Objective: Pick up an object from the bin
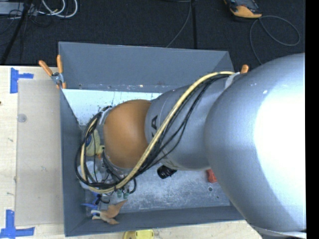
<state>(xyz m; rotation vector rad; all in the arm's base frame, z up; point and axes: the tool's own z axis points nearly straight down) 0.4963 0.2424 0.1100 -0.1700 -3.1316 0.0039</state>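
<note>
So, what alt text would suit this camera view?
A big silver arm, orange-capped and cabled, reaches down into the left of a grey bin; a red bit and a tan bit lie in it.

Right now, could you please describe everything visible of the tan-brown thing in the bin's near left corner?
The tan-brown thing is small, curved and matt; its material I cannot tell. It lies on the bin floor by the near wall, next to small blue bits, close to the arm's looped cables. Whether those touch it is unclear.
</note>
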